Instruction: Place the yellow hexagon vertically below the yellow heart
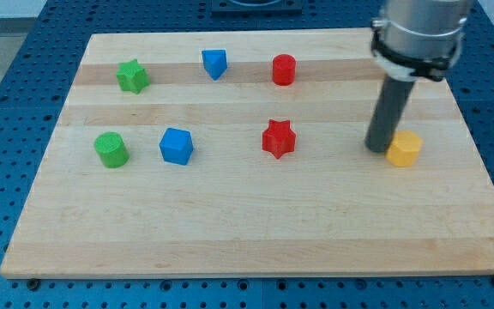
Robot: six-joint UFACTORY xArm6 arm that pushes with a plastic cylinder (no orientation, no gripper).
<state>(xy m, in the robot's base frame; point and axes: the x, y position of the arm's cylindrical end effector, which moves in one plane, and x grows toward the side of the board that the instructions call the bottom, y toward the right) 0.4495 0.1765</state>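
Camera view shows a pale wooden desk (pixel 256 232) resting on a blue perforated base (pixel 7 51), with seven small blocks spread across it. Taking the red star (pixel 278 138) near the middle as the landmark: the yellow hexagon (pixel 404 148) sits well off toward the view's right of it, at about the same height. My tip (pixel 378 149) stands just at the hexagon's left side, touching it or very nearly so, between the hexagon and the red star but far closer to the hexagon. The dark rod rises from there to a grey cylindrical mount (pixel 420 34) at the view's top right. This arm carries no jaws, only the rod, so there is nothing to be apart or together. A red cylinder (pixel 284 69) lies toward the view's top of the red star, almost straight above it. A blue block with a pointed, wedge-like shape (pixel 214 63) lies up and to the left of the star. A blue cube-like block (pixel 177 145) sits to the star's left at similar height, and a green cylinder (pixel 111 149) sits farther left again. A green star (pixel 132 75) lies far to the upper left of the red star. No yellow heart shows on the desk.
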